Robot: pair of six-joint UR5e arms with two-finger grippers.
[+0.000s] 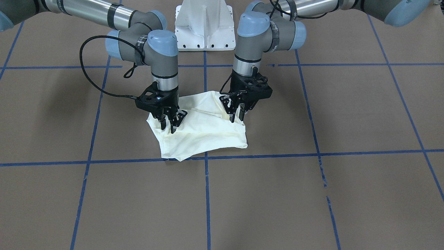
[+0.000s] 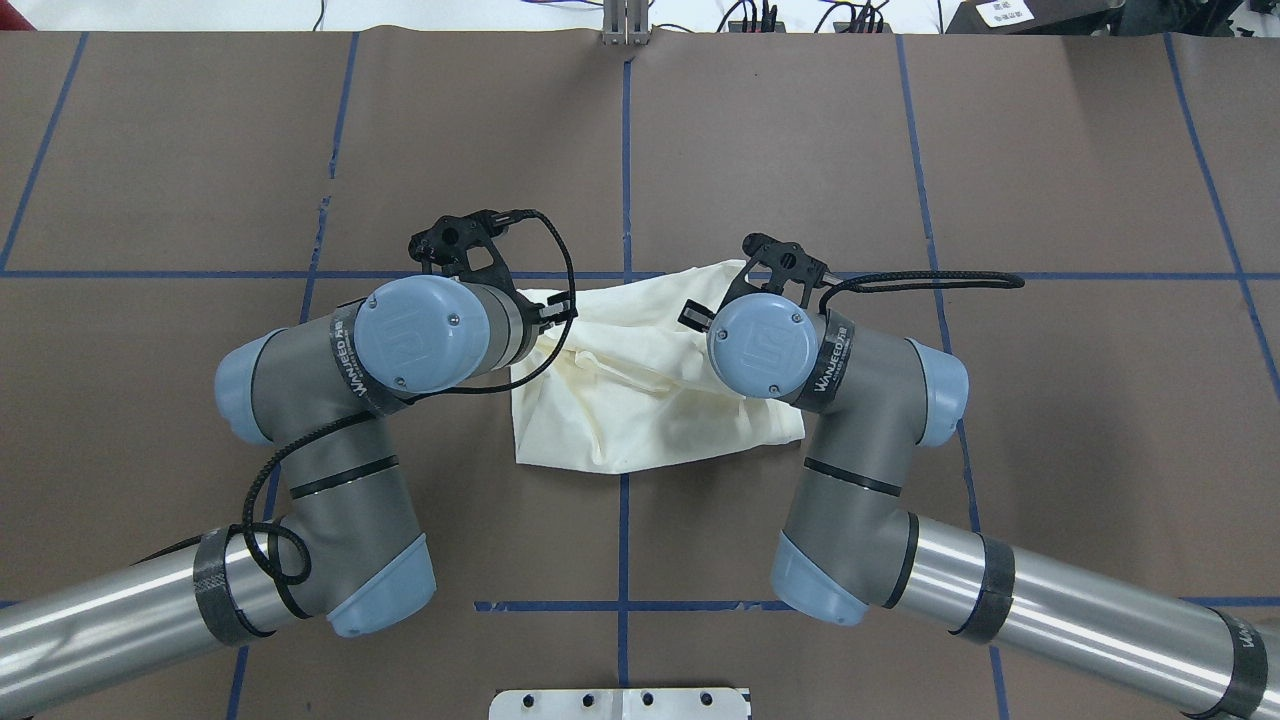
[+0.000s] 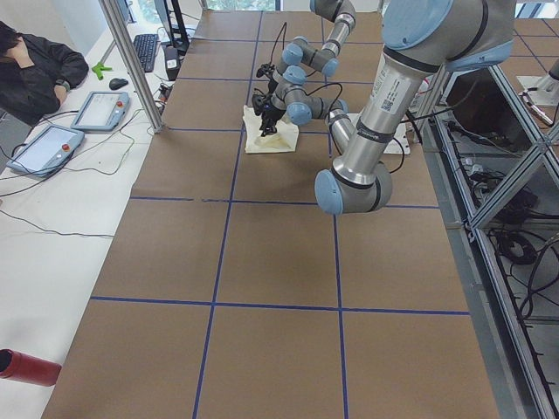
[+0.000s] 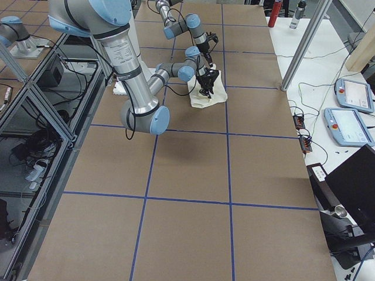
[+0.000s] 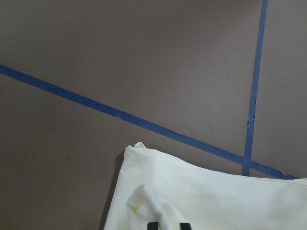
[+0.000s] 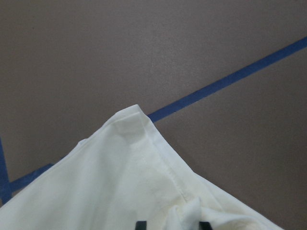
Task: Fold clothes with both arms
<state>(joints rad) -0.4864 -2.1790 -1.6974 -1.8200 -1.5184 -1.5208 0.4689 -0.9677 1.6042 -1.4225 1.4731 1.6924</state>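
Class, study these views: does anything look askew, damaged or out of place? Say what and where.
The shirt lies rumpled and skewed to the grid lines, its edges uneven. The blue tape is chipped and gapped in places.

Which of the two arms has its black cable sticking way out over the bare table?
The robot's right arm: its cable runs out sideways, away from the shirt. On the left arm, the cable curls over the shirt.

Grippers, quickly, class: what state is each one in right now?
Left gripper: partly open and opening, releasing a raised fold of the cream shirt.
Right gripper: partly open and opening, releasing bunched fabric at the shirt's other side.
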